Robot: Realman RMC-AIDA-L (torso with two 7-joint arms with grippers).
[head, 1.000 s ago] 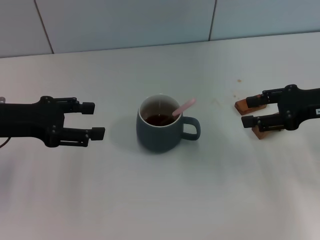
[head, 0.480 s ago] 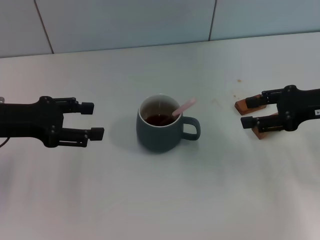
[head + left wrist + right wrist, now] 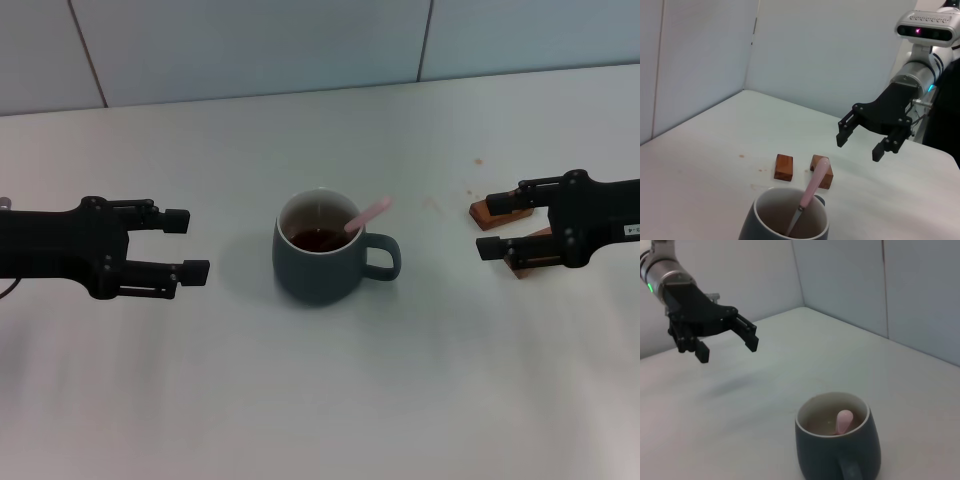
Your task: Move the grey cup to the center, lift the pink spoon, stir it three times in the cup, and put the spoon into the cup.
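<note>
The grey cup (image 3: 318, 262) stands upright at the table's middle, handle toward my right arm, with dark liquid inside. The pink spoon (image 3: 369, 213) rests in it, bowl in the liquid, pink handle leaning over the rim above the cup's handle. My left gripper (image 3: 188, 242) is open and empty, left of the cup and apart from it. My right gripper (image 3: 490, 228) is open and empty, right of the cup, over two wooden blocks. The left wrist view shows the cup (image 3: 756, 226), the spoon (image 3: 812, 191) and the right gripper (image 3: 860, 147). The right wrist view shows the cup (image 3: 826, 459), the spoon's handle tip (image 3: 843, 421) and the left gripper (image 3: 728, 350).
Two brown wooden blocks (image 3: 487, 213) (image 3: 521, 263) lie on the white table (image 3: 320, 400) under my right gripper; they also show in the left wrist view (image 3: 783, 166) (image 3: 823, 173). A pale panelled wall (image 3: 250, 45) runs along the table's far edge.
My right gripper has shifted slightly toward the cup. The left gripper, the cup and the spoon have stayed where they were.
</note>
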